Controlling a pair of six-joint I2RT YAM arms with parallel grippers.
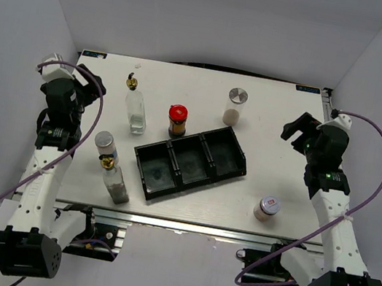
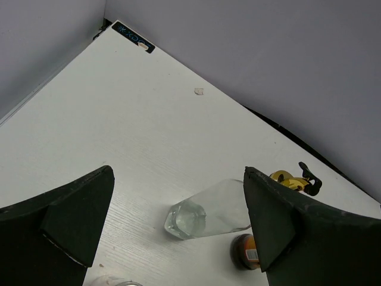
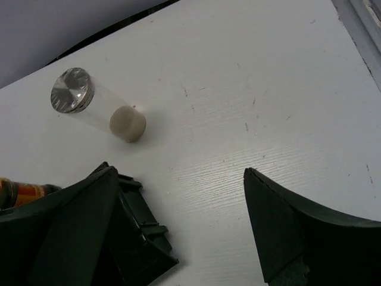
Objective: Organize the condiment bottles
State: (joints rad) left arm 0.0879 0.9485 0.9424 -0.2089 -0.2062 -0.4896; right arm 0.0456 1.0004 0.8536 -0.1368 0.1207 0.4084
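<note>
Six condiment bottles stand on the white table. A clear glass bottle with a gold spout (image 1: pixel 136 107) stands at the back left; it also shows in the left wrist view (image 2: pixel 205 213). A second glass bottle (image 1: pixel 114 181) stands front left beside a silver-capped shaker (image 1: pixel 106 145). A red-lidded brown jar (image 1: pixel 177 120) stands behind the tray. One shaker (image 1: pixel 235 106) stands at the back centre and shows in the right wrist view (image 3: pixel 95 108). Another shaker (image 1: pixel 267 207) stands front right. My left gripper (image 1: pixel 89 85) (image 2: pixel 177 196) and right gripper (image 1: pixel 297 129) (image 3: pixel 178 190) are open and empty, above the table's side edges.
A black three-compartment tray (image 1: pixel 189 160) lies slanted at the table's middle, with nothing in it; its corner shows in the right wrist view (image 3: pixel 146 238). Grey walls enclose the table on three sides. A small scrap (image 2: pixel 199 91) lies near the back edge.
</note>
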